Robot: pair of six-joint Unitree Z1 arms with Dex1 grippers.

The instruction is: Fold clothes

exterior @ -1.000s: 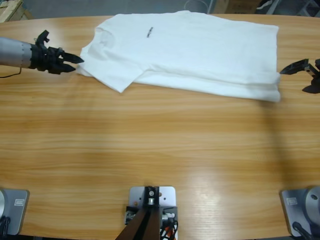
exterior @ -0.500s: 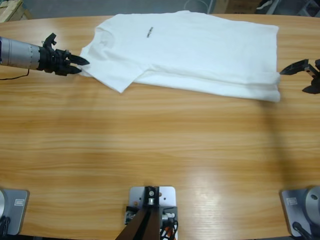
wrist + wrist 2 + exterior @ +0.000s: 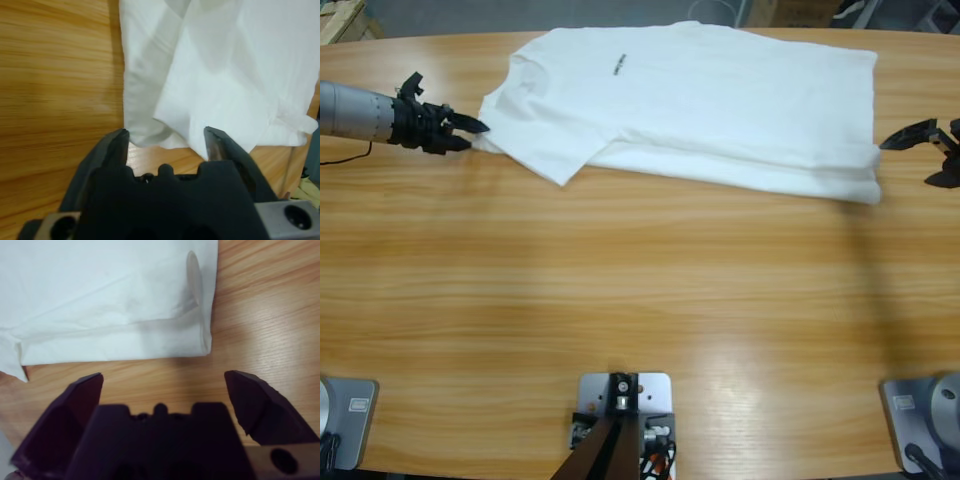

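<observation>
**T-shirt spread at the far side of the table, a gripper at each end**

T-shirt [image 3: 700, 105], white with a small black print [image 3: 618, 66] on the chest, lies flat at twelve o'clock on the long wooden table [image 3: 640, 300], partly folded so that a doubled edge runs along its near side.

At nine o'clock the left gripper [image 3: 470, 128] comes in from the left edge, its tips right at the shirt's sleeve corner; the left wrist view shows its jaws apart with the white cloth's folded corner [image 3: 170, 135] lying just between and beyond them.

The bare wood grain fills the table from the shirt down to six o'clock.

At three o'clock the right gripper [image 3: 920, 150] sits just beside the shirt's hem corner, jaws wide apart and clear of the cloth.

Beyond the table's far edge a strip of grey floor and some clutter shows.
</observation>
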